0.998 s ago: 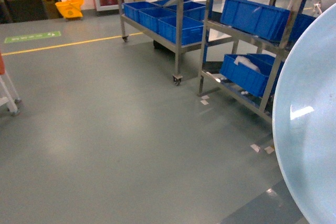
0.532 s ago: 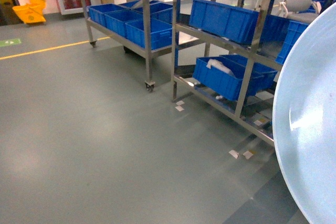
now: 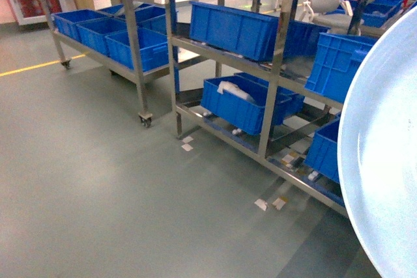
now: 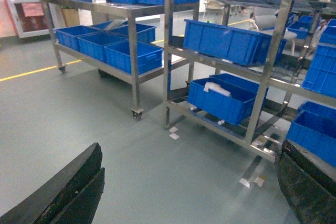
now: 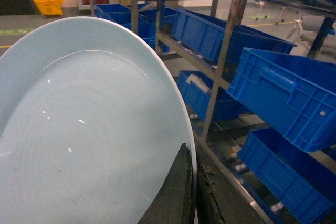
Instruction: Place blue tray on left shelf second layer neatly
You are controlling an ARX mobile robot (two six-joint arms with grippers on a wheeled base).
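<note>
Gripping the glossy, pale blue tray (image 5: 79,129) by its rim, our right tool (image 5: 193,192) is clamped shut.
Only our left wrist view shows the left tool's (image 4: 189,192) black fingers (image 4: 68,187) spread wide, empty, before steel shelves (image 4: 210,56).

Glossy blue tray (image 5: 79,140), seemingly plastic

A pale light-blue, glossy round plastic tray (image 3: 384,161) fills the right edge of the head view, with white glints. Deep saturated-blue ribbed rectangular crates (image 3: 231,29) sit on shiny silver-grey steel racks (image 3: 277,63) across the upper frame. The smooth floor (image 3: 98,193) is grey-green, a thin yellow painted line (image 3: 32,66) crossing upper left.
</note>
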